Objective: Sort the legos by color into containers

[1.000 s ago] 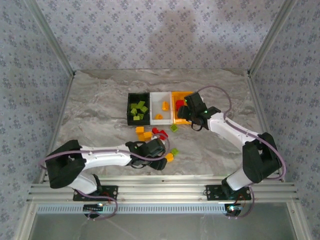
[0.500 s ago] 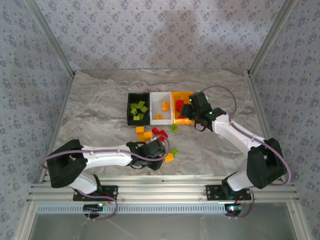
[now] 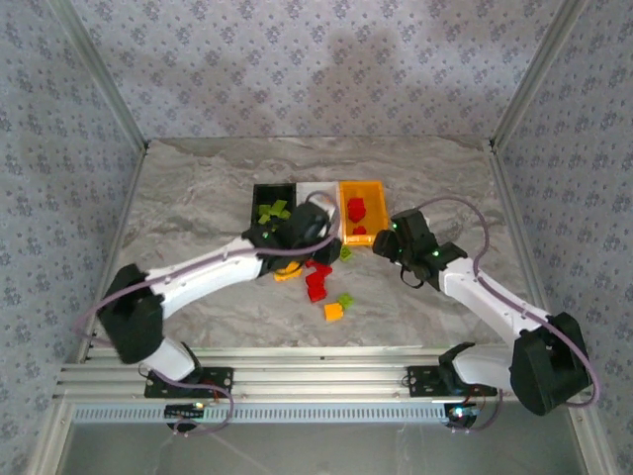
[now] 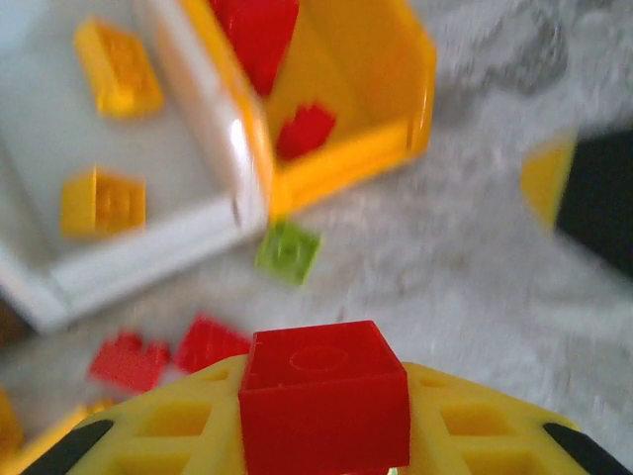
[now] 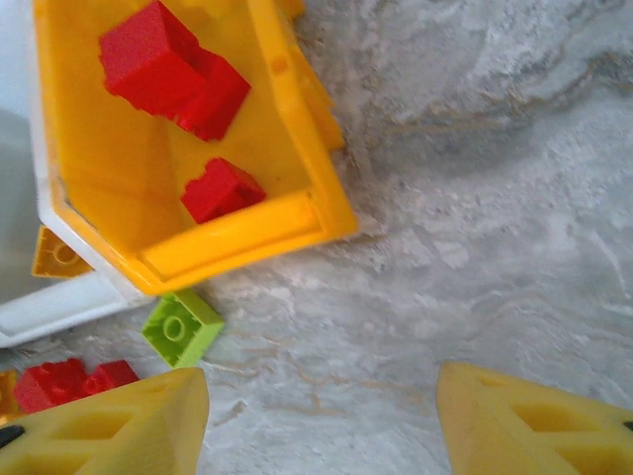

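My left gripper (image 3: 318,236) hangs over the near end of the white bin (image 3: 318,190), shut on a red lego (image 4: 324,396) between its yellow fingers (image 4: 148,435). The black bin (image 3: 259,230) holds green legos (image 3: 274,210). The orange-yellow bin (image 3: 375,188) holds red legos (image 5: 158,59). Two orange legos (image 4: 103,201) lie in the white bin. My right gripper (image 3: 384,245) is open just right of the orange-yellow bin's near corner, nothing between its fingers (image 5: 119,426). A green lego (image 5: 181,327) lies on the table below that bin.
Loose legos lie on the marble table (image 3: 198,198) in front of the bins: red ones (image 3: 316,282), a green one (image 3: 345,300), an orange one (image 3: 333,313) and another orange one (image 3: 287,273). Metal frame rails (image 3: 297,381) edge the table.
My left gripper has shut on a red lego near the front edge and swung up to the bins with it. My right gripper has backed away from the orange-yellow bin, still open.
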Action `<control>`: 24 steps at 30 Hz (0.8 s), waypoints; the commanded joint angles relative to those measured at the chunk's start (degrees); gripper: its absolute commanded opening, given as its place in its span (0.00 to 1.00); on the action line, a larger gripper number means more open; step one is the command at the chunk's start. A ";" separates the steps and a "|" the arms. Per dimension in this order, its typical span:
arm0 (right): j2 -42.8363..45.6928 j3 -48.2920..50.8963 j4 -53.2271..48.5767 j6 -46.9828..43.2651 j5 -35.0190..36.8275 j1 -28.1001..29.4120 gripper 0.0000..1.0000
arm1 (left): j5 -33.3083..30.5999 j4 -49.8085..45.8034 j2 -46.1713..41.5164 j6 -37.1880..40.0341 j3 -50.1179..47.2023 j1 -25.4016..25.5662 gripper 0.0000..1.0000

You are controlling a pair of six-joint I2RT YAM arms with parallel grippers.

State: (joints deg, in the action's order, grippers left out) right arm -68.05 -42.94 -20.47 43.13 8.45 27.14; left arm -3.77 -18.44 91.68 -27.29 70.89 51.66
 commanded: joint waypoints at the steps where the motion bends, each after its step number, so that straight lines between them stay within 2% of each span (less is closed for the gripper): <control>1: 2.72 2.00 -2.92 1.91 1.85 -0.43 0.64 | 3.91 1.11 8.39 3.68 8.67 -2.44 0.33; 5: 4.58 3.75 -4.21 2.32 1.79 -0.64 0.64 | 5.08 -2.21 19.23 4.99 21.39 -3.20 0.32; 10: 6.34 5.13 -4.52 2.66 1.62 -0.72 0.64 | 4.91 -5.98 28.29 5.09 31.82 -3.56 0.33; 12: 7.10 5.50 -4.50 2.72 1.42 -0.69 0.64 | 5.12 -6.71 30.09 4.66 34.29 -3.71 0.39; 13: 7.43 5.72 -4.21 2.68 1.09 -0.62 0.64 | 5.25 -6.55 30.62 4.30 35.06 -3.75 0.46; 15: 7.71 5.92 -3.59 2.17 0.13 -0.75 0.65 | 5.52 -6.31 30.75 3.52 36.19 -3.75 0.60; 17: 7.92 6.02 -2.77 1.88 -1.04 -0.67 0.65 | 5.79 -6.18 29.88 3.21 36.94 -3.75 0.68; 21: 8.29 6.41 -0.30 0.47 -4.16 -0.17 0.66 | 5.44 -4.56 24.23 2.97 34.07 -3.76 0.77; 24: 7.70 6.33 1.99 -1.08 -6.94 1.31 0.66 | 5.61 0.00 16.28 1.67 26.06 -3.74 0.84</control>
State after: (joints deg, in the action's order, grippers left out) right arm -60.73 -37.28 -20.97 43.90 4.75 27.31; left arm 0.89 -21.96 117.38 -24.58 100.73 48.21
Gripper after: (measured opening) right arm 0.663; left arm 0.828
